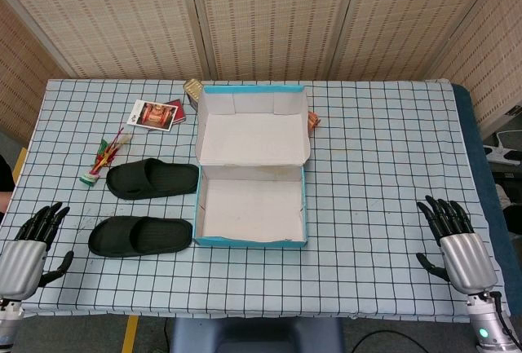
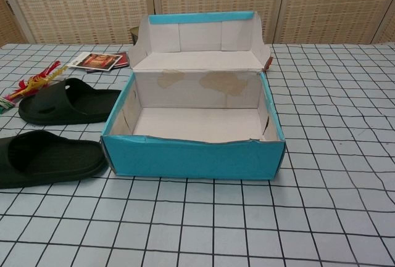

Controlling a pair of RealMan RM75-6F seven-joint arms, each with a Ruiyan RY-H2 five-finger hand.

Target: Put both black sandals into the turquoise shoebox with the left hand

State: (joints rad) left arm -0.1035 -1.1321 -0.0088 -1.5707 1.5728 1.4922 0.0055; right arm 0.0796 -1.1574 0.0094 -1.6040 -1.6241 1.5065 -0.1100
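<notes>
Left robot hand (image 1: 31,249), right robot hand (image 1: 458,239): fingers spread.

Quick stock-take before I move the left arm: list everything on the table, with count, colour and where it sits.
shoebox: one, turquoise outside, pale inside, table centre, lid flipped open toward the back, nothing in it.
sandals: two, black, left of the box, lying side by side; far sandal, near sandal.
printed cards: a small stack, red and white, behind the sandals.
wrapped bundle: one, red, yellow and green, left of the far sandal.
tin: one, gold-toned, at the lid's back left corner.
small orange item: one, by the lid's right edge; unclear what it is.
tablecloth: one, white with dark grid.
left hand: black fingers apart, holding nothing, near left corner.
right hand: the same, near right edge.
</notes>
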